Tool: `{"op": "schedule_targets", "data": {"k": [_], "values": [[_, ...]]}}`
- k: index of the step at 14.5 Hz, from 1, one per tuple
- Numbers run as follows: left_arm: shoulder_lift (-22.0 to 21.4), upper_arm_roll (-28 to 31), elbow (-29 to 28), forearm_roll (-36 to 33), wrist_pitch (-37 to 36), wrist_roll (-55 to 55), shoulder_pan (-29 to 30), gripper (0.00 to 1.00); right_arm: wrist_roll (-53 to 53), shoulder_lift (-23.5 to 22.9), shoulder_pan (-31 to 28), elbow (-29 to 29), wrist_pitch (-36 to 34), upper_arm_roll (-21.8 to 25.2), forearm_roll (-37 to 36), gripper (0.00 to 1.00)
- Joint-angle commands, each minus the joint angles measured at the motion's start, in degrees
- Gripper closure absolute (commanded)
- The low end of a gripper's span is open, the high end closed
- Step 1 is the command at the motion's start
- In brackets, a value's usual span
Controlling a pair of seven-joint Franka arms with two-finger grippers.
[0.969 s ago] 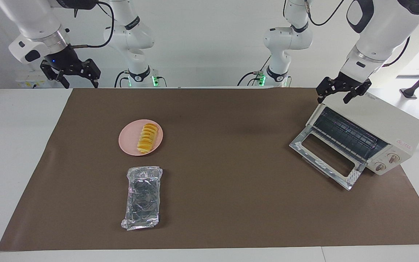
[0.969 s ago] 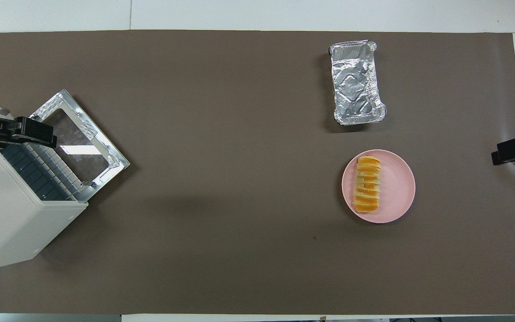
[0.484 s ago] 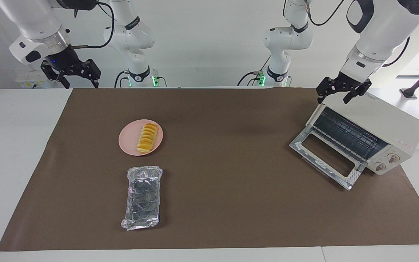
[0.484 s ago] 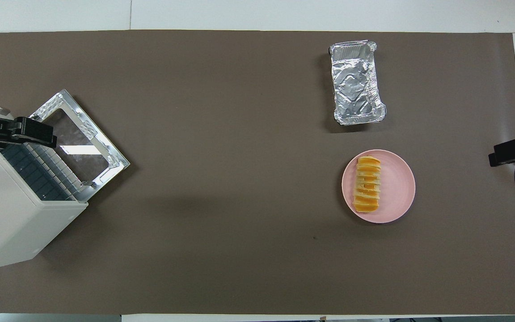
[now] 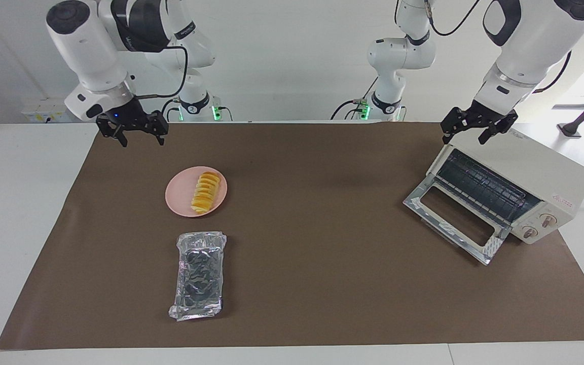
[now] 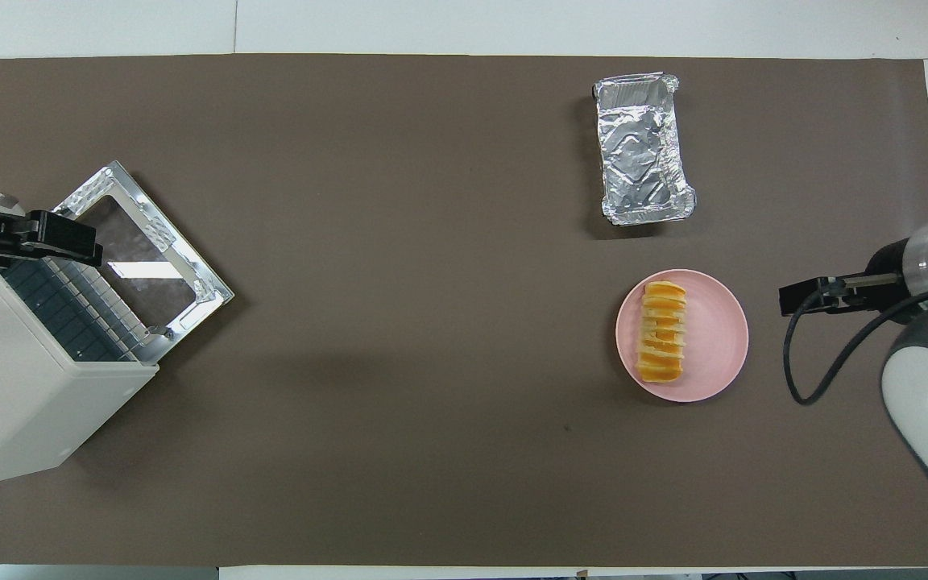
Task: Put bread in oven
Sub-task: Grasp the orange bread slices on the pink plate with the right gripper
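The bread (image 5: 205, 192) (image 6: 662, 330), a ridged row of yellow slices with orange-brown crusts, lies on a round pink plate (image 5: 178, 195) (image 6: 722, 338). The cream-white oven (image 5: 540, 172) (image 6: 5, 387) stands at the left arm's end of the table. Its glass door (image 5: 454, 218) is dropped open and the wire rack shows. My right gripper (image 5: 140, 137) (image 6: 814, 296) hangs open and empty over the mat, off to the side of the plate. Above the oven's top front edge my left gripper (image 5: 467, 136) (image 6: 29, 238) is open and holds nothing.
A crinkled silver foil tray (image 5: 199, 274) (image 6: 643, 149) lies farther from the robots than the plate. A brown mat (image 5: 322, 263) covers most of the white table. The right arm's black cable (image 6: 802, 354) loops beside the plate.
My right gripper has swung in from the table's end to over the mat beside the plate. The left arm, bread, tray and oven have not moved.
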State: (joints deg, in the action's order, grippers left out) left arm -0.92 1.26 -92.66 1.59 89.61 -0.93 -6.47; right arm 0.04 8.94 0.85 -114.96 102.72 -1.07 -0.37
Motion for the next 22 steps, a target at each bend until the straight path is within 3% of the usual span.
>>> {"op": "schedule_targets", "data": {"k": [1,4,7,11,22], "values": [[-1.8,0.24,-1.82,-0.18,-0.23,0.49,-0.12,0.0,2.15,-0.49,1.25,-6.5,6.86,-0.07,0.1,0.0],[-1.8,0.23,-1.82,-0.18,-0.23,0.49,-0.12,0.0,5.05,-4.28,4.06,-9.48,13.44,-0.07,0.1,0.0],[-1.8,0.24,-1.82,-0.18,-0.23,0.49,-0.12,0.0,5.23,-4.72,4.51,-16.59,24.15,-0.07,0.1,0.0],[-1.8,0.24,-1.82,-0.18,-0.23,0.49,-0.12,0.0,6.28,-8.76,6.09,-17.05,31.74,-0.16,0.28,0.0],[-1.8,0.24,-1.82,-0.18,-0.23,0.49,-0.12,0.0,3.65,-9.82,8.37,-20.56,32.54,-0.24,0.28,0.0]]}}
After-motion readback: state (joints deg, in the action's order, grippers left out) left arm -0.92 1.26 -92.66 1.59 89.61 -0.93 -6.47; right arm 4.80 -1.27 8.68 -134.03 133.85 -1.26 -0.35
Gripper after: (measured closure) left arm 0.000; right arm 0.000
